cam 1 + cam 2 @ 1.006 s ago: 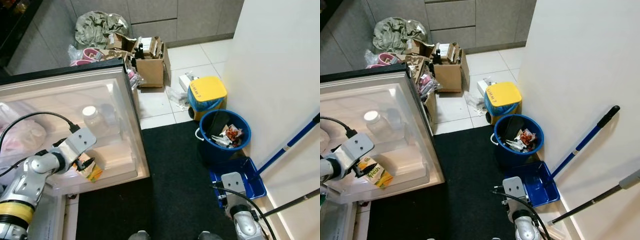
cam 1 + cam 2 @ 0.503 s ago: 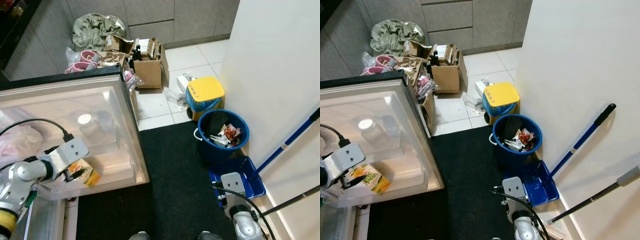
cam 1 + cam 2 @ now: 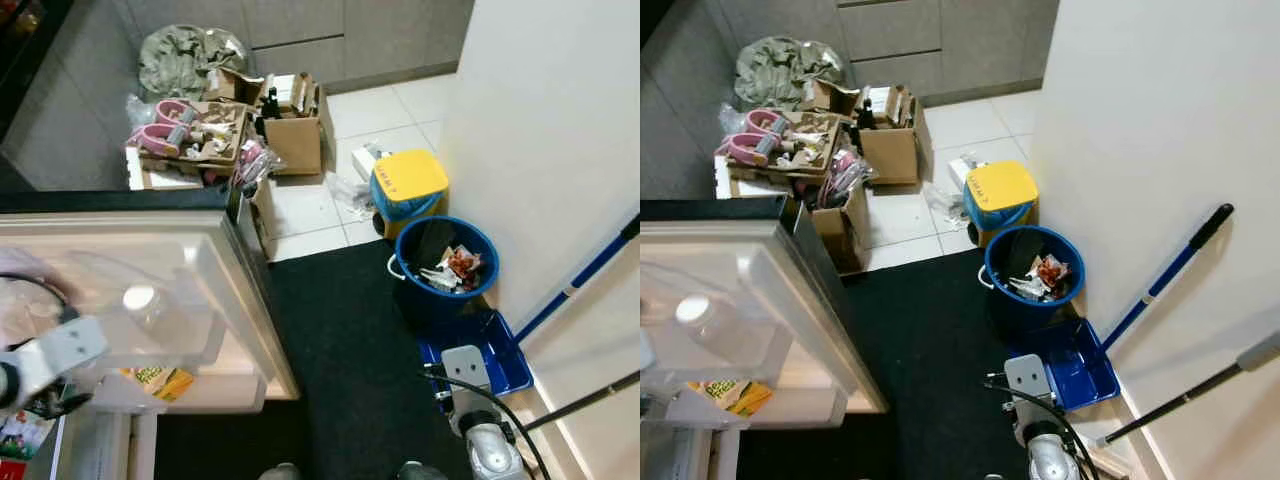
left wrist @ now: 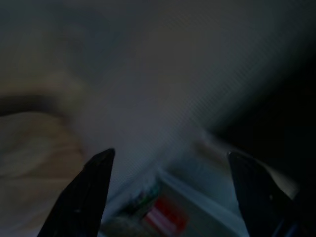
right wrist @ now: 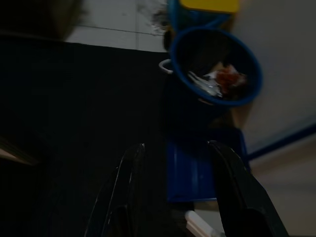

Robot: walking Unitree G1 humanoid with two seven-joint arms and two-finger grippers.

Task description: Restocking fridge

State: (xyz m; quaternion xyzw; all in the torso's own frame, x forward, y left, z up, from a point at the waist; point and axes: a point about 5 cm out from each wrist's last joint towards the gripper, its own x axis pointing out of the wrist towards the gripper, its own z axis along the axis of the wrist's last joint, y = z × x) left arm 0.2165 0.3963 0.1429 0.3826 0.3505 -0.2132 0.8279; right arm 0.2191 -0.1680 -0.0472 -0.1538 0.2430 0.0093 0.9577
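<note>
1. Nearest the robot, the left gripper (image 4: 168,197) is held with fingers spread, empty, beside the fridge door (image 3: 150,250).
2. On the door shelf (image 3: 215,375), a juice carton (image 3: 160,381) is lodged below a clear jar (image 3: 150,310).
3. Lower right, the right gripper (image 5: 177,197) is hung parted over the black mat (image 3: 350,340).
4. Farther off, a blue bucket (image 3: 443,268) is placed.

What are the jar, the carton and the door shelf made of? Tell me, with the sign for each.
Jar: clear plastic or glass, see-through with a white lid; which one, I cannot tell.
Carton: printed, coated paperboard by the look, flat faces in yellow and green.
Door shelf: translucent moulded plastic; the things behind it show through, hazed.
</note>
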